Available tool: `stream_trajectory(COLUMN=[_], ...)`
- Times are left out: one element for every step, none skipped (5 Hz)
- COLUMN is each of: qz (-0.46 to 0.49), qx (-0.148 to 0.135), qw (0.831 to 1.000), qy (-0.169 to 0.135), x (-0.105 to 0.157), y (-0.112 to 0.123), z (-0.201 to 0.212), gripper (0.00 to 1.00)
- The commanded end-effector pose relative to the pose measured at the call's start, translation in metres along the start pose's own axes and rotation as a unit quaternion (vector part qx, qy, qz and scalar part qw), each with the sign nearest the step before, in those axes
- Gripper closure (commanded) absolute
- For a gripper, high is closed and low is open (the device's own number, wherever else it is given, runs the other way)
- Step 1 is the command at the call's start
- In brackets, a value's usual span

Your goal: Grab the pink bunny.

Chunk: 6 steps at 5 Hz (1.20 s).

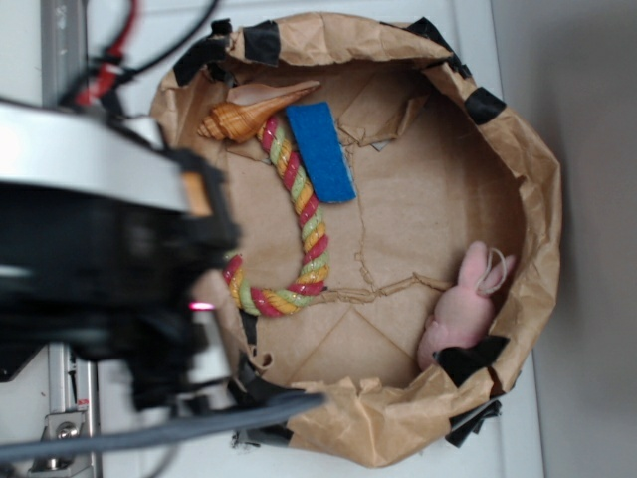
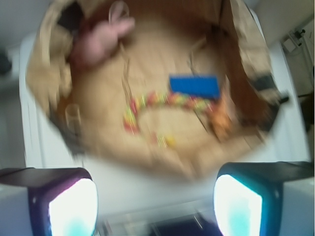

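Observation:
The pink bunny point(image 1: 465, 307) lies inside the brown paper bag point(image 1: 537, 199), against its right wall, ears toward the rim. In the blurred wrist view the pink bunny point(image 2: 101, 40) shows at the upper left of the bag. My gripper point(image 2: 155, 204) is open, its two lit pads wide apart with nothing between them, and it hovers outside the bag's near rim, far from the bunny. In the exterior view the dark arm and gripper point(image 1: 164, 368) fill the left side, blurred.
A striped rope toy point(image 1: 296, 214), a blue rectangular block point(image 1: 320, 151) and a tan spiral shell point(image 1: 249, 113) lie in the bag's left half. Black tape patches point(image 1: 261, 42) mark the rim. A grey cable point(image 1: 149, 430) runs below the arm.

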State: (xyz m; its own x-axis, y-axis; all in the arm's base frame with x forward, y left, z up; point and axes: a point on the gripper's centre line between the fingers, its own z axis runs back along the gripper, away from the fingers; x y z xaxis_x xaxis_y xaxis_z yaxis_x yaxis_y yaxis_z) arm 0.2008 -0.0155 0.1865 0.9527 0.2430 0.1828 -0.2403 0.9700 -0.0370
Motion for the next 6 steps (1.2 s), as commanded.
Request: stream_trajectory(qz=[0.015,0.025,0.025,0.024,0.036,0.042], qx=[-0.048,-0.088,-0.119,-0.123,-0.138,-0.175], qw=[0.999,0.995,0.991,0.990,0.986,0.979], qy=[-0.018,-0.028,-0.053,-0.071,-0.081,-0.092], x=[0.059,0.071,0.079,0.084,0.102,0.120], y=[0.012,0.013,0.012,0.001,-0.022,-0.038], z=[-0.056,-0.071,-0.087,-0.105,-0.116,-0.114], gripper=[0.00,0.00,0.00,0.00,0.00,0.00])
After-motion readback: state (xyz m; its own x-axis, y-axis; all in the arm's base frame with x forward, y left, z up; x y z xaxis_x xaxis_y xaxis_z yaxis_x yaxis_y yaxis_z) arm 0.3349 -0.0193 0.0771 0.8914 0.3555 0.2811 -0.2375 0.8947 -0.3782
